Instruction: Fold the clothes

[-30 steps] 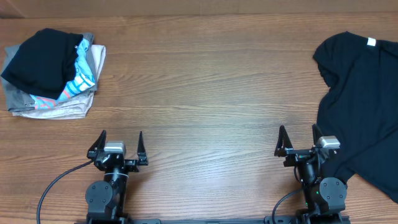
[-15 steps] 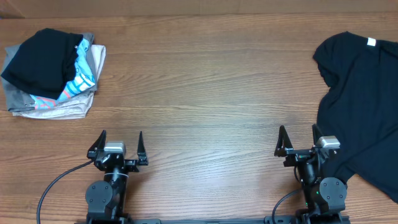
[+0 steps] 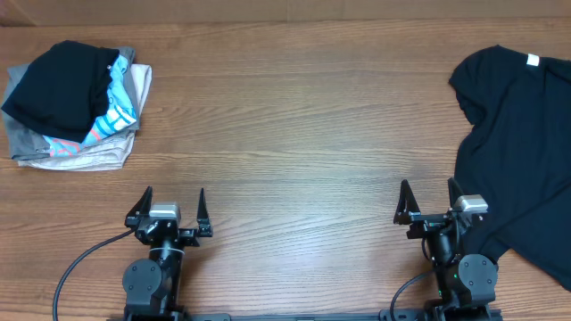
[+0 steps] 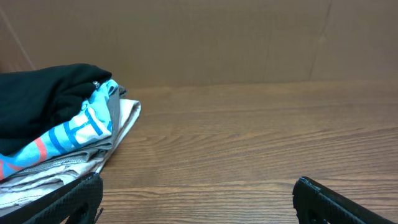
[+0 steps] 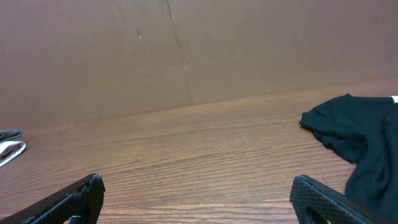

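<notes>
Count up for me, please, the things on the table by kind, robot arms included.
Stack of folded clothes: 1
Loose black T-shirt, spread flat: 1
Robot arms, jaws open and empty: 2 (left arm, right arm)
Total: 4

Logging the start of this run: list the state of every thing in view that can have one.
black T-shirt: unfolded, spread rumpled at the right, partly out of frame.
stack of clothes: piled far left, black garment on top.
left gripper: fingers open, empty.
right gripper: fingers open, empty, by the shirt's edge.
</notes>
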